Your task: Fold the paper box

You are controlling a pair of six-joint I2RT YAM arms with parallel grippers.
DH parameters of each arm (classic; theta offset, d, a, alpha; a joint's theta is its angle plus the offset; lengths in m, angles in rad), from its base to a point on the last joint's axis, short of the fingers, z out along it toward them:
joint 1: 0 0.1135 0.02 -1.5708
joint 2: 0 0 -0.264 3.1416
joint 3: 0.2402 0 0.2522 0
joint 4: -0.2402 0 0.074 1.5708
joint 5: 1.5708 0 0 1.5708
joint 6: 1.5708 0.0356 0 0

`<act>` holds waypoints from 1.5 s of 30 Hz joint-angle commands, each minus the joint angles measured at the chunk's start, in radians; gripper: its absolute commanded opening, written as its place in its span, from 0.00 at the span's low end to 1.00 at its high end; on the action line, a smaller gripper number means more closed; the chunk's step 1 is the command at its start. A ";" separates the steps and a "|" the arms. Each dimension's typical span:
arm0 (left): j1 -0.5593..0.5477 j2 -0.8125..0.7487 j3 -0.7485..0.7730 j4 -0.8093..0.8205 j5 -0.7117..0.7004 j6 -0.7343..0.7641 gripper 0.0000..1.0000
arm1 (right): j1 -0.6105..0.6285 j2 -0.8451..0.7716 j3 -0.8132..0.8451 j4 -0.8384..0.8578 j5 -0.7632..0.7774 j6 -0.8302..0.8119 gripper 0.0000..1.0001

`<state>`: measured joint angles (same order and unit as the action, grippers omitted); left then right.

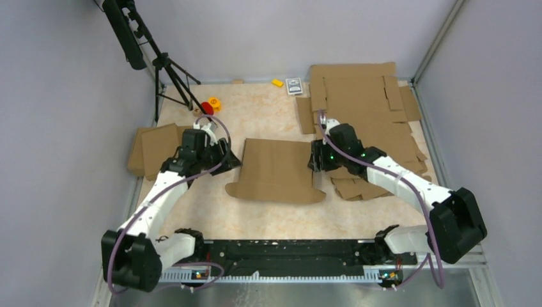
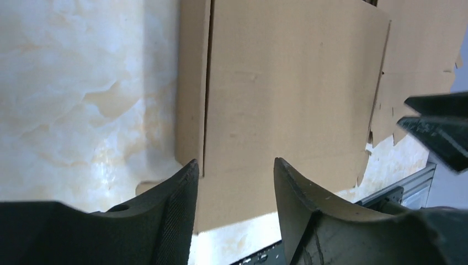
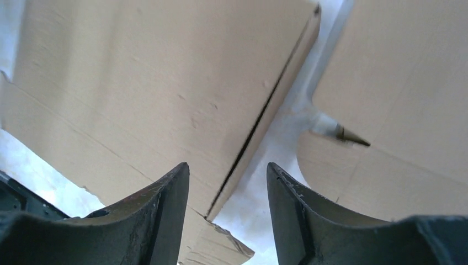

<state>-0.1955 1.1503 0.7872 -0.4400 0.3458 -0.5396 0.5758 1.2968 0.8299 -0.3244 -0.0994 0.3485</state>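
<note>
A marble-patterned tabletop carries a pile of slotted cardboard sheets at its far right. The paper box lies flat at the centre, folded. Its wider, flapped edge points toward the arm bases, and its long axis runs left to right. Smaller cardboard pieces lie at the left. The left end effector and right end effector flank the box's 2 side edges, each with jaws parted and gripping nothing.
</note>
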 commanded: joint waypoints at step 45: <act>-0.411 -0.437 -0.598 0.358 0.140 -0.295 0.00 | -0.190 0.839 0.778 0.055 -0.609 -0.163 0.50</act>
<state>-0.5991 0.7029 0.2272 -0.2028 0.4648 -0.8482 0.4000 2.1437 1.5730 -0.3046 -0.6678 0.2173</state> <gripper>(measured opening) 0.001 0.300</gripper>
